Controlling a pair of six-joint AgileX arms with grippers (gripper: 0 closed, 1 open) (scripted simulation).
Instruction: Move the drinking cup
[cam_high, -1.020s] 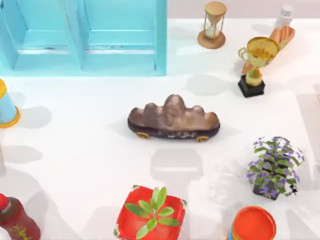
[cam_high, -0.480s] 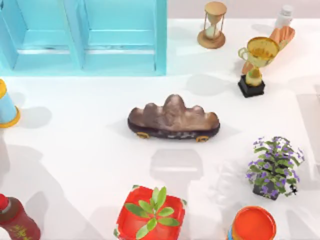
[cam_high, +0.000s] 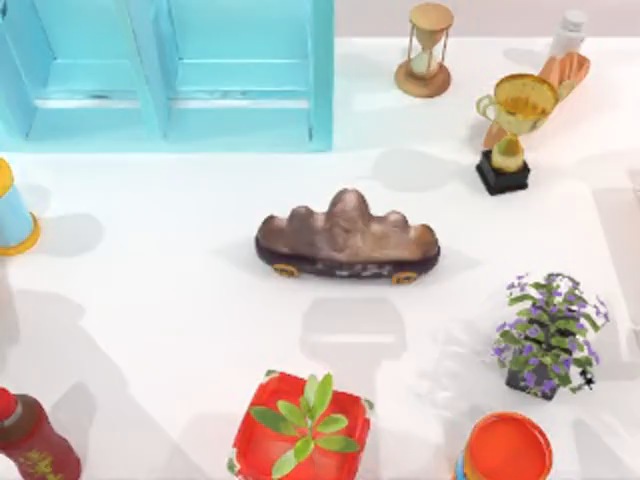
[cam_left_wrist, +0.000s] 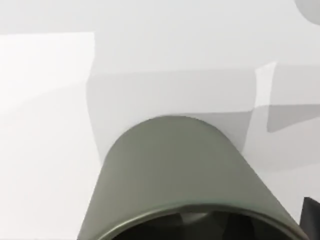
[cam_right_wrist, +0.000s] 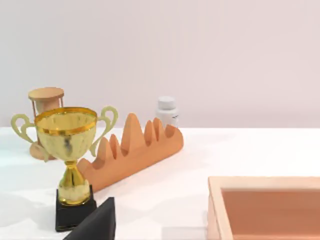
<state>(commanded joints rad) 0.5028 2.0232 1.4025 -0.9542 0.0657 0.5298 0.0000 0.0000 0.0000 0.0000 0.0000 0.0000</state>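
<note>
- the drinking cup (cam_left_wrist: 180, 180) sat right up against the left wrist camera, an olive-grey cylinder over the white table (cam_left_wrist: 45, 125); a dark sliver at the frame's lower corner could have been part of the left gripper, and whether the jaws were spread or pinching the cup could not be told.
- the cup's lower part and most of its mouth were cut off by the frame edge; just a curved strip of rim and dark interior showed.
- its long axis ran away from the camera, the open mouth towards the lens and the closed base farther off; whether it stood on the table or hung above it could not be told.
- in the right wrist view a black wedge at the lower edge was likely a finger of the right gripper; its jaws' state could not be told either.
- that view looked past a gold trophy (cam_right_wrist: 67, 165), an orange toothed rack (cam_right_wrist: 135, 155), a white bottle (cam_right_wrist: 166, 111), an hourglass (cam_right_wrist: 45, 107) and a corner of a wooden tray (cam_right_wrist: 265, 182).
</note>
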